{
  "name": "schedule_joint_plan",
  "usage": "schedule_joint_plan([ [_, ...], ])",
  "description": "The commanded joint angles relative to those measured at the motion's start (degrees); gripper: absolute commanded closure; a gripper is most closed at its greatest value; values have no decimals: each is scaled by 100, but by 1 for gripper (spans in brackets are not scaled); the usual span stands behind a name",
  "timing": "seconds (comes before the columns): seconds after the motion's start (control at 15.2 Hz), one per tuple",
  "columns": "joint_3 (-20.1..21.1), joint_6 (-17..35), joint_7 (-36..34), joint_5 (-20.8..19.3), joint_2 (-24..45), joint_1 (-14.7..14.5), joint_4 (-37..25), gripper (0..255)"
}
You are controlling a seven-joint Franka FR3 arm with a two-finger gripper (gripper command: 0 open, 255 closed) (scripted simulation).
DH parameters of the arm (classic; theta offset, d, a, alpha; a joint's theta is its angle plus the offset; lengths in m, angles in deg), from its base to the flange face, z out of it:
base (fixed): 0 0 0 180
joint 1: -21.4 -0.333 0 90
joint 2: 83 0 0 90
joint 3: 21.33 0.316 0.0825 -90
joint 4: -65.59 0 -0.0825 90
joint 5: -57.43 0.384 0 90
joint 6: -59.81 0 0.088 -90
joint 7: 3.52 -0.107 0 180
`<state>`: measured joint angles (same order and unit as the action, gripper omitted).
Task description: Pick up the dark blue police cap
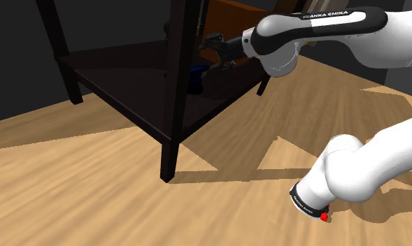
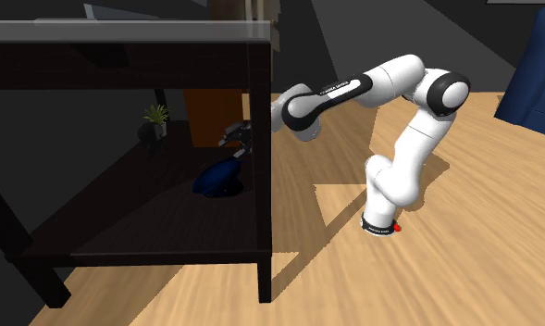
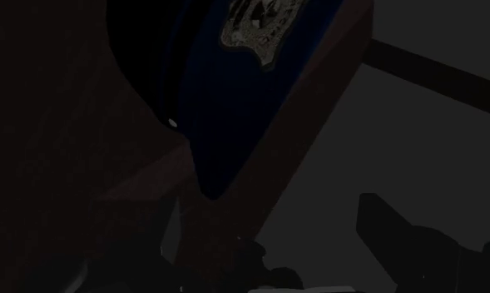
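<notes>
The dark blue police cap lies on the low shelf of a dark table, close to the shelf's edge nearest the arm. In the shoulder view the cap shows partly behind the table's front leg. My gripper has reached in under the table top and hovers just above and beside the cap, not touching it. In the wrist view the cap, with its pale badge, lies ahead of my open gripper, and its black fingers stand apart with nothing between them.
The table's front leg stands close to my forearm, and the table top hangs low above the hand. A small potted plant sits at the shelf's back. An orange-brown cabinet stands behind, a blue sofa at the far right.
</notes>
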<state>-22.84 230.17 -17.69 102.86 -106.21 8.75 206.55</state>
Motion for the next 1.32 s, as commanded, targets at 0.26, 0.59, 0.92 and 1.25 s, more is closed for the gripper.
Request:
schedule_joint_plan([
  [0.26,-566,566,829,845,259,-790,98,0],
  [0.59,-787,688,1117,1110,326,-1066,102,255],
  [0.92,-783,686,1112,1105,327,-1062,100,255],
  [1.25,-523,534,751,769,244,-731,93,255],
])
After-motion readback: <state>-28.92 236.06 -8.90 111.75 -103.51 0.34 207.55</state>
